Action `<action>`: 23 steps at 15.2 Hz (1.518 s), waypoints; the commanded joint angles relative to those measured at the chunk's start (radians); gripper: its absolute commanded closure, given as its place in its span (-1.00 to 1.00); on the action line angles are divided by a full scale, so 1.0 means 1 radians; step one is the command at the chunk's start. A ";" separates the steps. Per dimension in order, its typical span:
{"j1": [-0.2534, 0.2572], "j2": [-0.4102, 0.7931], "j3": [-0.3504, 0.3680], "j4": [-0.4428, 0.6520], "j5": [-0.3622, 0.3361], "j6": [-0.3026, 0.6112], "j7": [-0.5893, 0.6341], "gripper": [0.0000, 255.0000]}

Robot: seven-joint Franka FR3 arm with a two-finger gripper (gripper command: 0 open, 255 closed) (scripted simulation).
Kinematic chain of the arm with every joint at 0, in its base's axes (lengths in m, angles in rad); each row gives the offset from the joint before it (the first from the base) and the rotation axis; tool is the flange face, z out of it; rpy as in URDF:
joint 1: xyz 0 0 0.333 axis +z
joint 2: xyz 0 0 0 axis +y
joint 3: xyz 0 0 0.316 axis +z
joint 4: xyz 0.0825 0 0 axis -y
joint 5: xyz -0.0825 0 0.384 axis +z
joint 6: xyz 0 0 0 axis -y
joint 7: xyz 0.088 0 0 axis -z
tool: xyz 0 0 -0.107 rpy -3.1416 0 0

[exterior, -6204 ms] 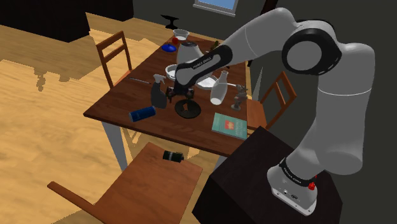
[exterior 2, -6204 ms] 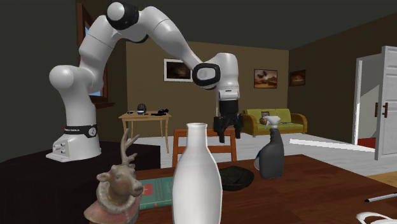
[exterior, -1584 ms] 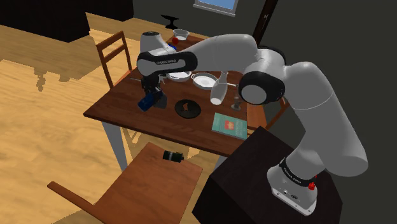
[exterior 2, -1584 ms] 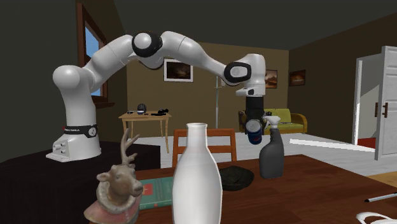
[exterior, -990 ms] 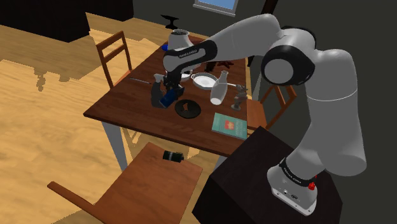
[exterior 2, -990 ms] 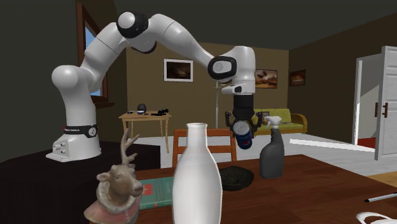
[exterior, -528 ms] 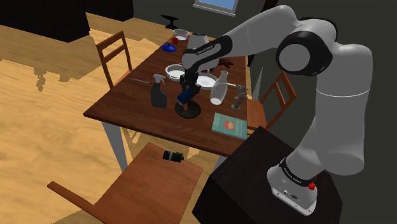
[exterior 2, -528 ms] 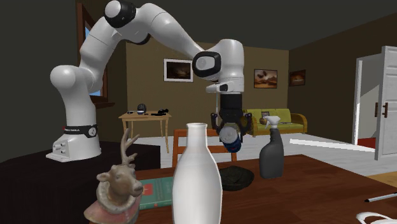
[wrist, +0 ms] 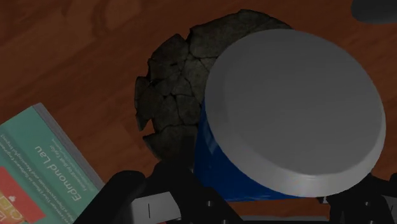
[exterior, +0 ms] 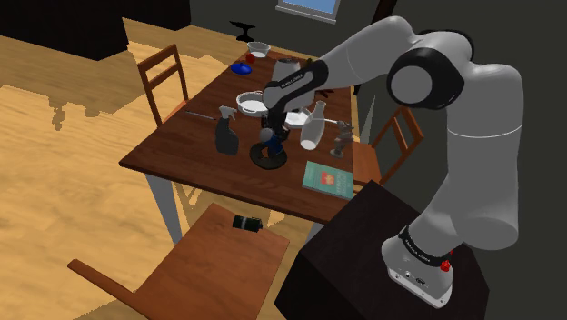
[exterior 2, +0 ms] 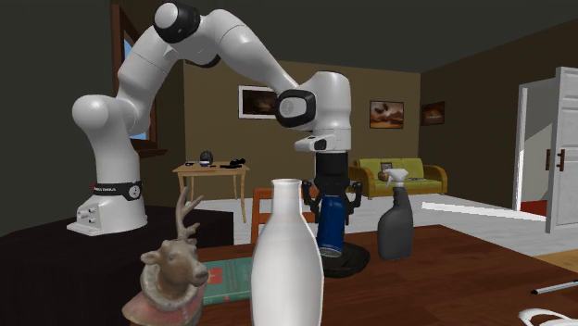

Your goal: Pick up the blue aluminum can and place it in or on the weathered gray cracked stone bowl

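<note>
1. Tool (exterior 2: 332, 209) pointing straight down over the table (exterior: 177, 153), clenched on the can (exterior 2: 330, 231); black fingers (wrist: 153, 188) pressed against the can's blue side just below its grey end.
2. Can hanging directly under the tool, long axis upright and in line with the tool's own pointing direction; grey end turned up toward the tool, base turned down.
3. Bowl (wrist: 181, 83), dark and cracked, directly beneath the can and so farthest from the tool in the stack. Base of the can down at about the level of the bowl's rim; contact with the bowl's floor not decidable.
4. Deciding relation: can over bowl, not beside it. Looking along the tool, more cracked stone exposed on the book's (wrist: 38, 168) side of the can than on the far side; hence probably a little off the bowl's middle, yet judged inside the rim.
5. Step in hand, as a judgement: setting down, close to the end of the task. Called for next: a short straight descent to close any gap, then a release, then a straight lift clear of the tall can.
6. Risk, as a judgement: tall narrow can on a shallow uneven hollow, apt to tip if let go tilted or brushed during the lift.
7. Bystanders: spray bottle (exterior: 226, 133) to one side of the tool, white bottle (exterior: 312, 127) to the other, both apart from the can; deer figure (exterior 2: 174, 269) well apart from the tool.
</note>
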 commanded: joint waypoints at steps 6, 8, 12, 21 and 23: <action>-0.015 0.065 0.022 0.004 0.027 0.060 -0.018 1.00; -0.018 0.075 0.025 0.006 0.031 0.069 -0.021 1.00; -0.018 0.075 0.025 0.006 0.031 0.069 -0.021 1.00; -0.018 0.075 0.025 0.006 0.031 0.069 -0.021 -1.00; -0.006 0.025 0.008 -0.002 0.012 0.026 -0.009 -1.00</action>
